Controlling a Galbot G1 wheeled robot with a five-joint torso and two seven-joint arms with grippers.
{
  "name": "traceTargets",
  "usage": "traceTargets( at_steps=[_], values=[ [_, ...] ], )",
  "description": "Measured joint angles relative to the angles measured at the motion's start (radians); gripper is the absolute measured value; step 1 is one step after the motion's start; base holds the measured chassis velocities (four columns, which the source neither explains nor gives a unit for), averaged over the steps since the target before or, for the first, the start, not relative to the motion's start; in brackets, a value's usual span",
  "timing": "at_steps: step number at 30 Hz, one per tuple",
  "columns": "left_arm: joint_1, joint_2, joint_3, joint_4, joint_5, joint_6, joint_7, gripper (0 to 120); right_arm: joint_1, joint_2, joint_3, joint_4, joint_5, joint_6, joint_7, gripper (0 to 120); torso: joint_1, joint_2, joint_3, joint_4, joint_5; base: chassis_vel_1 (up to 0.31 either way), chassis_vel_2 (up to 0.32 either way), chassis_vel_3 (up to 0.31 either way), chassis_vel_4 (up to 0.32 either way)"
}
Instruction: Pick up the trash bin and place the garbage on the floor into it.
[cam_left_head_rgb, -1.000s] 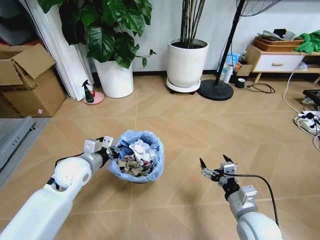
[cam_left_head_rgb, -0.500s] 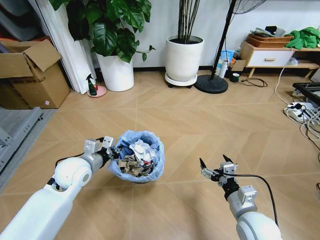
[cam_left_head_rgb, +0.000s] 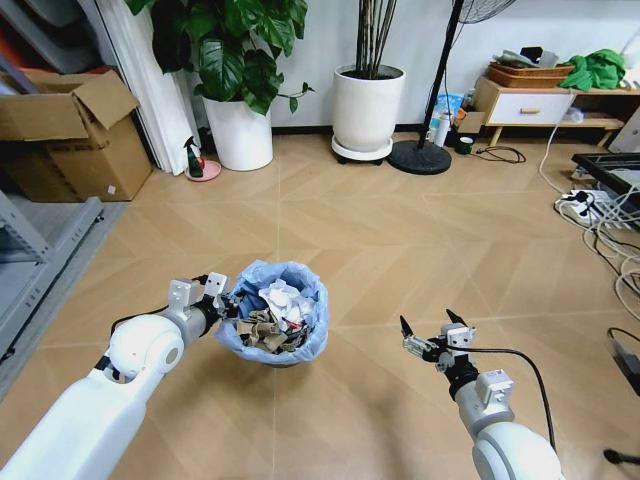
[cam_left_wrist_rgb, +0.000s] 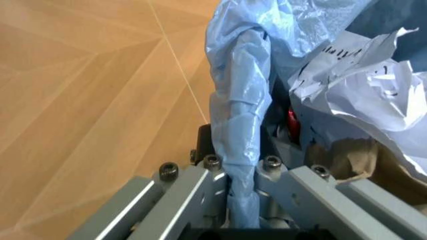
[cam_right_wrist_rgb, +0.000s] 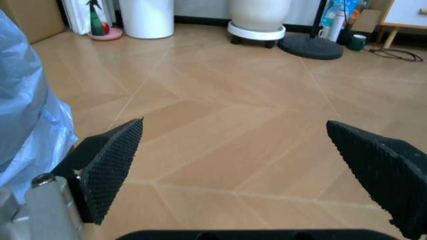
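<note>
Over the wood floor (cam_left_head_rgb: 400, 250), left gripper (cam_left_head_rgb: 222, 298) is clamped on the bag-lined rim of the trash bin (cam_left_head_rgb: 272, 325), bin close in front of the robot, garbage (cam_left_head_rgb: 278, 312) piled inside. Right gripper (cam_left_head_rgb: 432, 335) hangs to the bin's right, fingers (cam_right_wrist_rgb: 110, 162) spread wide, holding nothing.

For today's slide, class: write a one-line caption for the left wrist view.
Left gripper clamps the trash bin by its blue-bagged rim, crumpled paper garbage inside.
</note>
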Motion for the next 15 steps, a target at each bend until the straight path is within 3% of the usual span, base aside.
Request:
traceTargets(
  at_steps=[10, 15],
  values=[
    [-0.001, -0.009, 0.000, 0.006, 0.002, 0.000, 0.000, 0, 0.003, 0.001, -0.002, -0.009, 0.002, 0.003, -0.003, 100, 0.000, 0.000, 0.000, -0.0001, -0.0002, 0.209, -0.206, -0.216, 0.213],
    [0.002, -0.013, 0.000, 0.005, 0.001, 0.000, -0.008, 0, 0.006, 0.001, -0.002, -0.012, 0.013, 0.011, -0.003, 100, 0.000, 0.000, 0.000, -0.0002, 0.0000, 0.106, -0.113, -0.100, 0.107]
  ],
)
